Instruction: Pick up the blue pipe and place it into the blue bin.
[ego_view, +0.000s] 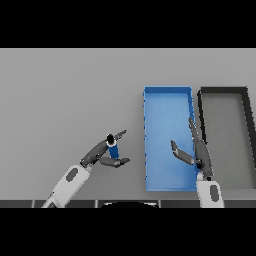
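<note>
Grasp step, by the look of it — the left hand (102, 152) sits at the pipe (113, 149), fingers above and thumb curling under, not yet closed on it. Whether the pipe is off the table (65, 95) yet cannot be told from this angle. It is left of the bin (167, 95), apart from the bin's left wall, at about the level of the bin's lower half. The pipe is a short blue cylinder, upright or close to it, with a dark end showing at the top like an open bore; only a little of its blue body shows between the fingers. Right hand (197, 150) hangs over the bin's right edge, fingers straight and spread, holding nothing, idle. A dark tray (223, 90) lies just beside the bin on the right — not the target. Next move, as I judge it: close on the pipe, lift clear of the table, carry rightward over the bin's near wall, then let go above the blue floor. This calls for a firm pinch, since a smooth round body may roll or slip, and enough height to clear the rim. The right hand over the bin may crowd the drop.
</note>
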